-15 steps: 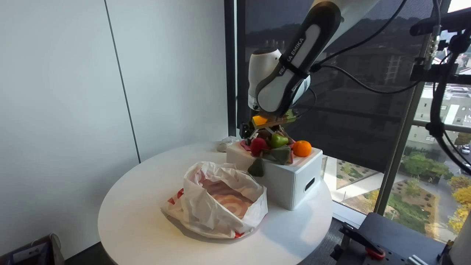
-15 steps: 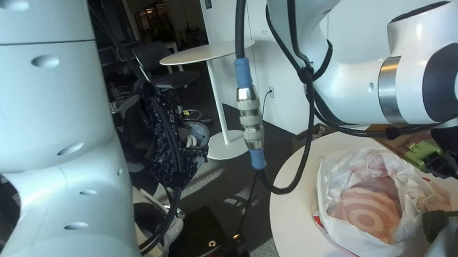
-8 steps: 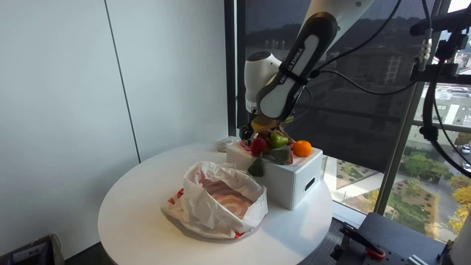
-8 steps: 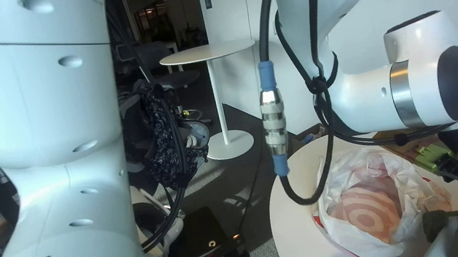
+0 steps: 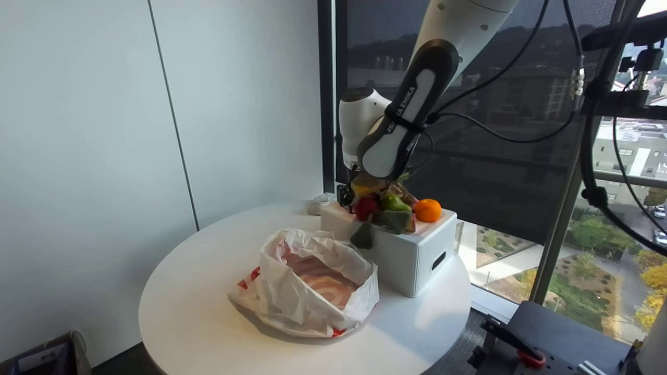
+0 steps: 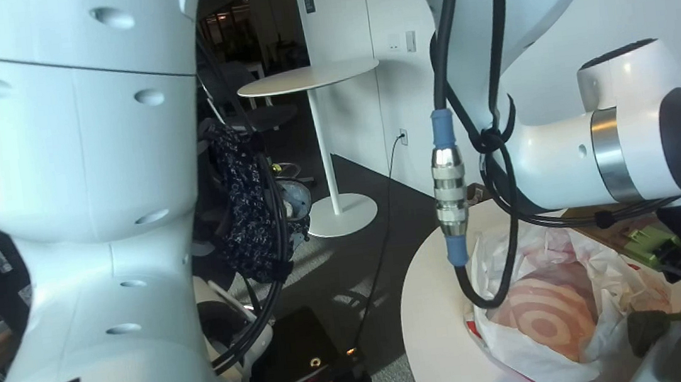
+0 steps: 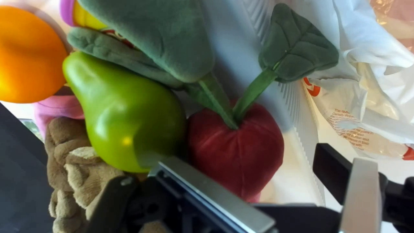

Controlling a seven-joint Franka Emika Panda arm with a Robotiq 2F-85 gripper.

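In an exterior view, your forearm [image 5: 411, 99] and wrist [image 5: 357, 125] sit lower and further left in the frame than a second ago, the wrist now nearer the top of the white box [image 5: 388, 265]; the box and the plastic bag [image 5: 284, 297] beside it on the table [image 5: 193, 291] stay where they were. The forearm slants down from the upper right. In an exterior view, the wrist is lower too and runs roughly level, while the cable connector [image 6: 449, 183] hangs further right than before. In the wrist view, your end effector [image 7: 263, 174] has its fingers spread far apart, gripping nothing. The red plush [image 7: 237, 152] lies on the box, showing between them and nearer the finger that overlaps its lower edge; you can't tell whether they touch. Just beside it is the green pear [image 7: 126, 113], with the brown plush [image 7: 64, 168] next to that and the orange [image 7: 32, 55] further off.
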